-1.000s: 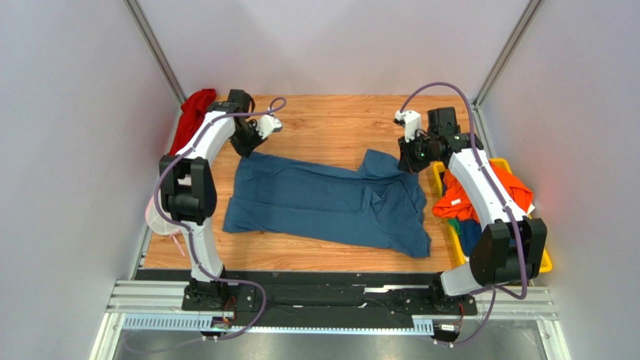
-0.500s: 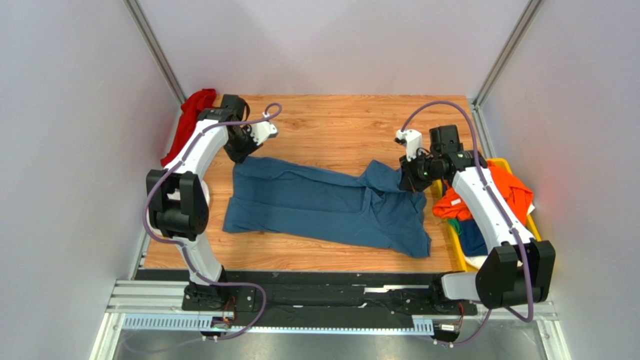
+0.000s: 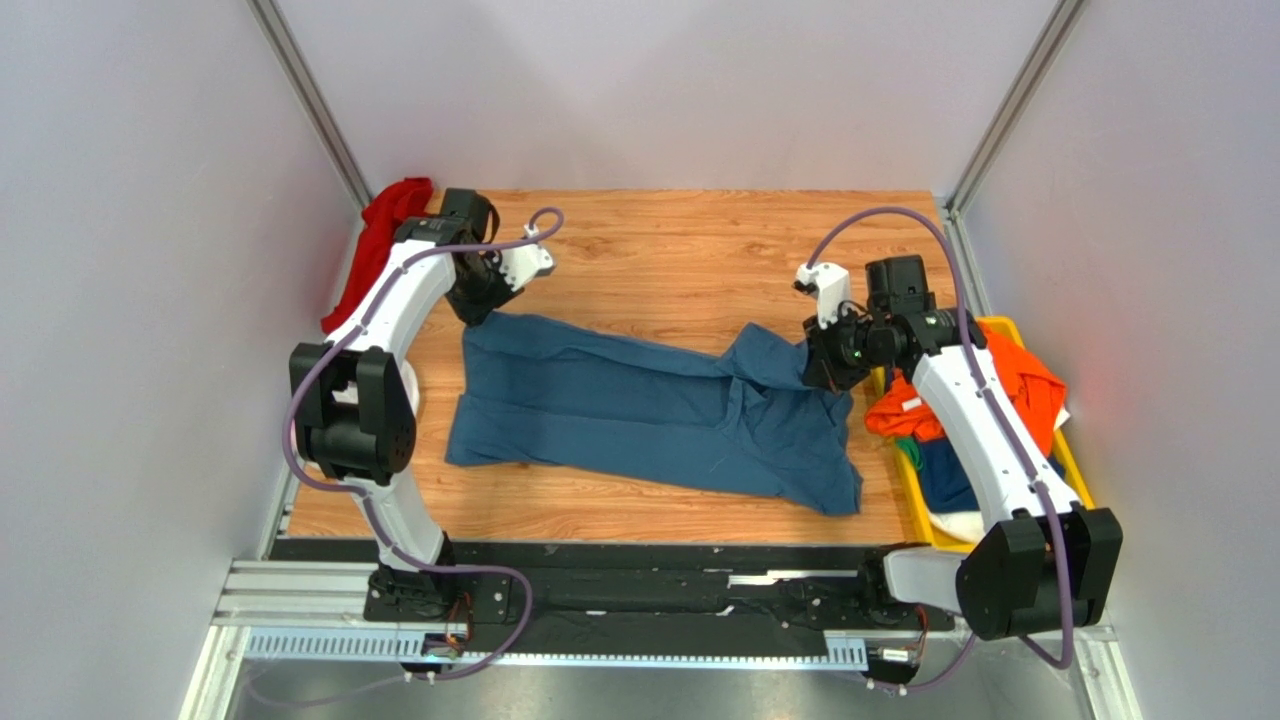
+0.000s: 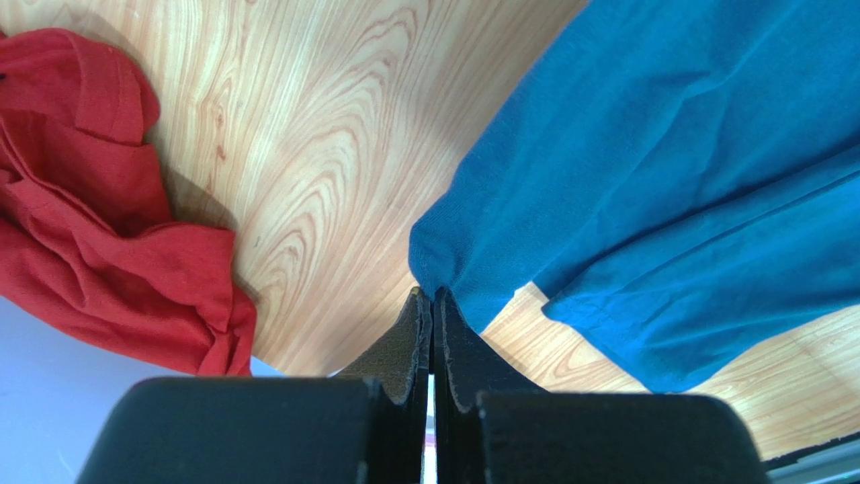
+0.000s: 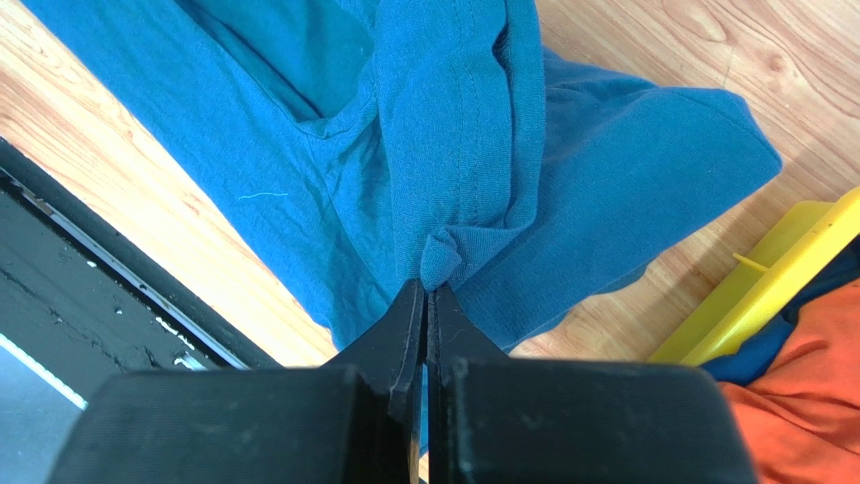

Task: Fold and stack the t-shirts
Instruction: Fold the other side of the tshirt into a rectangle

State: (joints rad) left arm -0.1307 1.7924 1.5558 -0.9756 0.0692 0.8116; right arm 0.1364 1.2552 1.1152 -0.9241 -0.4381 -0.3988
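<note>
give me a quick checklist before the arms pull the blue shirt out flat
1. Left hand shut on a corner of the large slate-blue cloth t-shirt: ok.
2. Right hand shut on a bunched fold at the shirt's other end: ok.
3. Shirt lying flat: not ok, it is creased and doubled over near the right hand.
4. Crumpled red cloth shirt apart from the blue one: ok, bare wooden table shows between them.
5. Yellow plastic bin free of the blue shirt: ok, wood shows between them.
6. Each hand pinching only one layer: cannot tell.
</note>
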